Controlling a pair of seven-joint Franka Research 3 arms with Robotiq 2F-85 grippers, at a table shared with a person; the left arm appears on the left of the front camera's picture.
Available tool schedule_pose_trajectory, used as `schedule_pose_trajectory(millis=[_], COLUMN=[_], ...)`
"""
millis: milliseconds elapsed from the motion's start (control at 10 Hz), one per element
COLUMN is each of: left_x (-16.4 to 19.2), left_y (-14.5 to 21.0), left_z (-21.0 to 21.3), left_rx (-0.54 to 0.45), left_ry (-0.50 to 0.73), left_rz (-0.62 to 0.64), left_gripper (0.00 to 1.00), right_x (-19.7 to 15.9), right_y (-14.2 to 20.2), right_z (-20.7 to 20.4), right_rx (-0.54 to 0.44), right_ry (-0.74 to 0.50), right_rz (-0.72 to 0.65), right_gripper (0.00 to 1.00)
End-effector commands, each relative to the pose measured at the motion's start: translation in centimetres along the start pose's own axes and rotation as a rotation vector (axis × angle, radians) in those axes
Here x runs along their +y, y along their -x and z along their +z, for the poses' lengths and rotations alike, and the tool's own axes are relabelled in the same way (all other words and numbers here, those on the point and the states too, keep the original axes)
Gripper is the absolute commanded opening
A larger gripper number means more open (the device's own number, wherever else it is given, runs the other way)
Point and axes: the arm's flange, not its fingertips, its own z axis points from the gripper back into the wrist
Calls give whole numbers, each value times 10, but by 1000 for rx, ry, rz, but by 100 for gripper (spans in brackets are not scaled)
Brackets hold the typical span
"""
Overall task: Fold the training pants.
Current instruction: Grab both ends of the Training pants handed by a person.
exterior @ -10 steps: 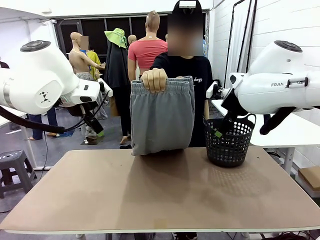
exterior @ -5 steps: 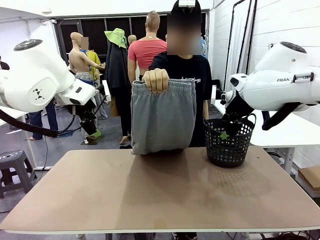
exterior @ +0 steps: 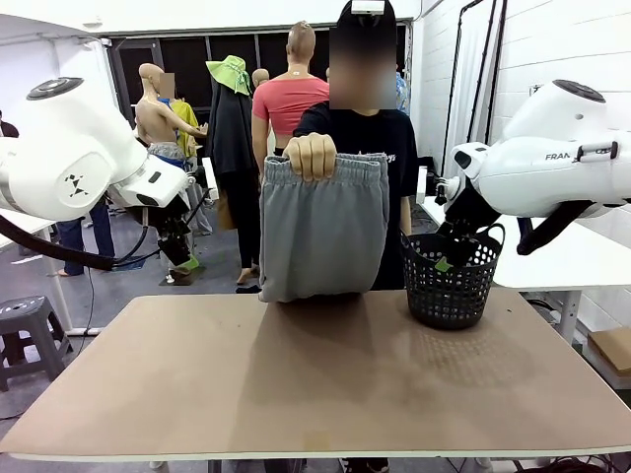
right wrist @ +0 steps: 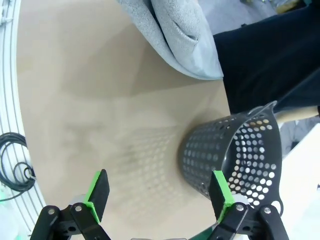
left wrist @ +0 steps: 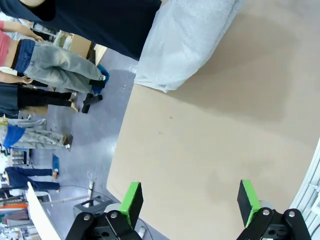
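At the far edge of the bench (exterior: pixel 315 394), a person's hand (exterior: pixel 310 156) holds the training pants (exterior: pixel 320 232) up by the waistband, so folding looks unstarted and laying them flat comes next, I'd say, while left tool (left wrist: pixel 190 195) and right tool (right wrist: pixel 159 192) hang wide open, empty.

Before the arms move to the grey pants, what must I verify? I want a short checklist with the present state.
1. Left gripper open, empty: ok.
2. Right gripper open, empty: ok.
3. Training pants lying flat on the table: not ok; the person's hand holds them up by the waistband.
4. Basket apart from the pants: ok.
5. Pants free of twists: cannot tell.
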Motion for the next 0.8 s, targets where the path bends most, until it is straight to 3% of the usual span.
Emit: schedule_pose_trajectory(millis=[0,200,400,700], left_x=[13,20,16,10], left_y=[3,9,5,-1], left_z=[-18,-34,-49,-65], left_rx=[-80,-197,-349,-423], left_ry=[-58,-75,6,110], left_rz=[-121,-168,-159,-216], left_gripper=[100,100,100,100], right_x=[-17,-21,-20,-18], right_y=[4,6,7,3], right_z=[-30,-48,-54,-59], right_rx=[-106,-221,-327,-446], right_ry=[-59,-125,-102,-70], right_rz=[72,91,84,73], right_gripper=[100,100,100,100])
